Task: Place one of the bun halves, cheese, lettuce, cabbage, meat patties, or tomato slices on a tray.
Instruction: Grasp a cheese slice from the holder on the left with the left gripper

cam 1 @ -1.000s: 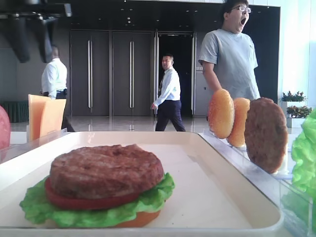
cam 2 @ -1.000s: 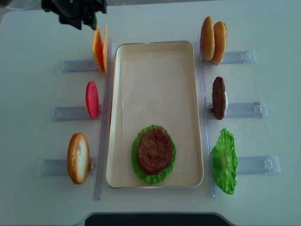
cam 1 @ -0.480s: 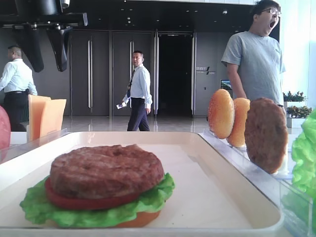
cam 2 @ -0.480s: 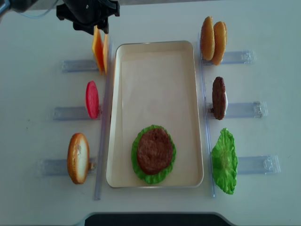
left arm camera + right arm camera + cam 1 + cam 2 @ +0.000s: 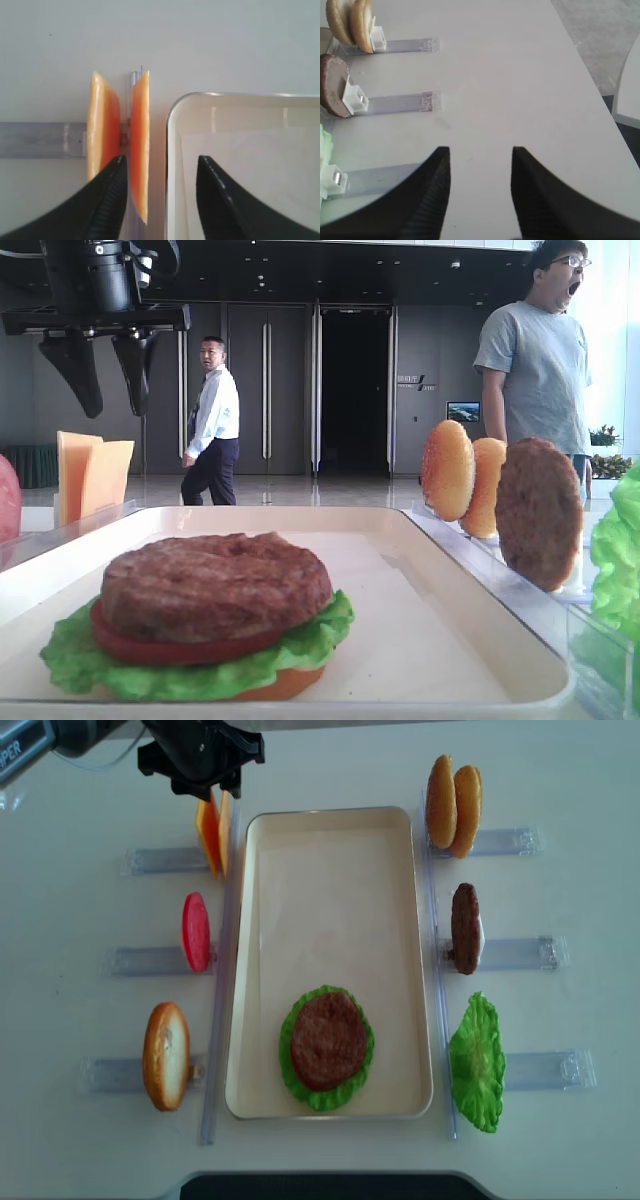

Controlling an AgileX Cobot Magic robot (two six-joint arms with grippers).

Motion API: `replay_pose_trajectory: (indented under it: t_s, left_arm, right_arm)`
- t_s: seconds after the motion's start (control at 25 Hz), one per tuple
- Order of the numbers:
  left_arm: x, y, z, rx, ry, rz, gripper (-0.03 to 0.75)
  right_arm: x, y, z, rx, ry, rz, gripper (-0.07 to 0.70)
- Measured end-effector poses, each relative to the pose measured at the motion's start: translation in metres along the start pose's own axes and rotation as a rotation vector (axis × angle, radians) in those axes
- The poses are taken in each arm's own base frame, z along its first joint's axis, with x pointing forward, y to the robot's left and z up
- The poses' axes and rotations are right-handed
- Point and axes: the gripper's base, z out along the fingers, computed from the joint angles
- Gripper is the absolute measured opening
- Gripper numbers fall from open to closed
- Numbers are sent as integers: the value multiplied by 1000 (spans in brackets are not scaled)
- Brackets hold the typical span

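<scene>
Your left gripper point(image 5: 159, 195) hangs with its jaws about half open and nothing between them, above the two upright slices of cheese point(image 5: 140, 145) standing in a clear rack point(image 5: 40, 140). From the left wrist camera, the inner slice sits just ahead of your left fingertip point(image 5: 107, 200), the second slice point(image 5: 102, 122) a little farther out, and the rounded corner of the tray point(image 5: 172, 107) lies ahead of your right fingertip. From overhead, the same gripper point(image 5: 205, 780) hovers at the tray's point(image 5: 330, 815) far left corner; toward you on that side stand a tomato slice point(image 5: 196, 931) and a bun half point(image 5: 166, 1055), each on edge in its own rack. Well down the tray rests a meat patty point(image 5: 328, 1040) on lettuce point(image 5: 345, 1092). Your right gripper point(image 5: 480, 195) is parted too, holding nothing over bare table point(image 5: 520, 75); off to its left stand two bun halves point(image 5: 350, 20), another patty point(image 5: 334, 85) and a green leaf point(image 5: 324, 150) in racks.
</scene>
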Motion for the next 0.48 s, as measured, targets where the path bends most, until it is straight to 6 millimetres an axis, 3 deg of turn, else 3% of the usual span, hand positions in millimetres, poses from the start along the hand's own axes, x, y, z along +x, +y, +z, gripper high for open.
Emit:
replay_pose_trajectory:
  t_s: [0.48]
  left_arm:
    - [4,-2,23,-11,31,9,347]
  right_arm:
    - [0,0,0,0,0,0,283]
